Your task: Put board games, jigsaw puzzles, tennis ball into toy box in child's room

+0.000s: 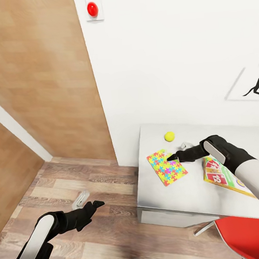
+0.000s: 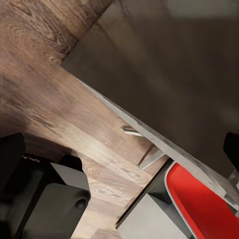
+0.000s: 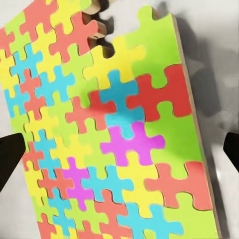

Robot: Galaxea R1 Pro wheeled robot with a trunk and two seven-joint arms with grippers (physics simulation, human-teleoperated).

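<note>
White table (image 1: 182,195) against the white wall, wooden floor (image 1: 99,234) beside it. Off the table's near edge, red chair (image 1: 249,237). On the table: board game (image 1: 222,176) at the right, partly under the right arm; bright jigsaw puzzle (image 1: 167,166) lying flat left of it; tennis ball (image 1: 169,136) just beyond the puzzle, toward the wall. Right gripper (image 1: 172,157) poised over the puzzle's far edge, fingertips (image 3: 10,159) spread wide either side of it, not touching. Left gripper (image 1: 97,205) low over the floor, well apart from the table; spread or closed, cannot tell.
</note>
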